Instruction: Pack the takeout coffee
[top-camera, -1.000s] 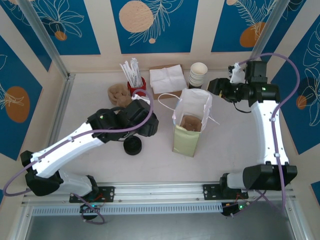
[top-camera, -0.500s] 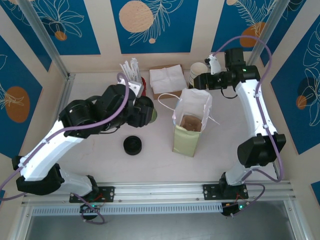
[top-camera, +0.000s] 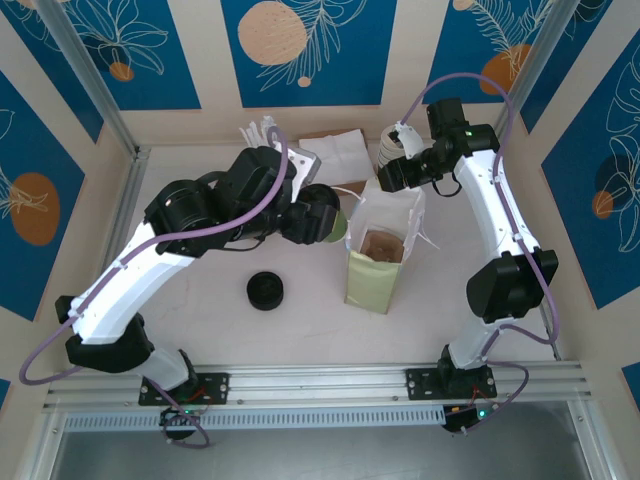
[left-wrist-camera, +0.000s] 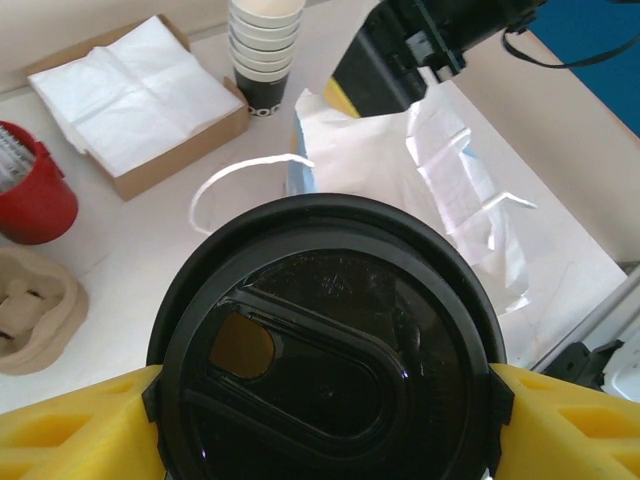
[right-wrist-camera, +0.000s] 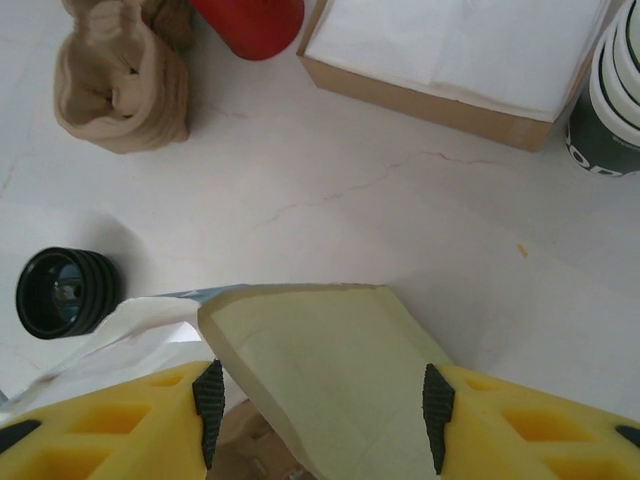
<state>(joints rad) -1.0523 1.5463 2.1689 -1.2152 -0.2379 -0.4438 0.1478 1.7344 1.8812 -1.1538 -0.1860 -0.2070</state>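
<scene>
Midway, the left gripper (top-camera: 318, 216) clamps the takeout coffee (left-wrist-camera: 325, 340) in its jaws just left of the paper bag (top-camera: 385, 255), not yet inside, while the right gripper (right-wrist-camera: 322, 405) straddles that bag's rim, jaws' grip unclear.

Table (top-camera: 200, 320): paper bag (top-camera: 385, 255), black disc (top-camera: 266, 291), napkin box (top-camera: 345, 155)

Pale table (top-camera: 320, 330), faint hairline cracks (right-wrist-camera: 340, 190), soft shadows. Behind and at sides, walls (top-camera: 350, 60): blue panels, white leaf line-drawings, peach and orange discs (top-camera: 272, 32), cream stripes between. Aluminium posts (top-camera: 88, 80) at back corners. Metal rail (top-camera: 320, 378) along near edge. Even light.
</scene>
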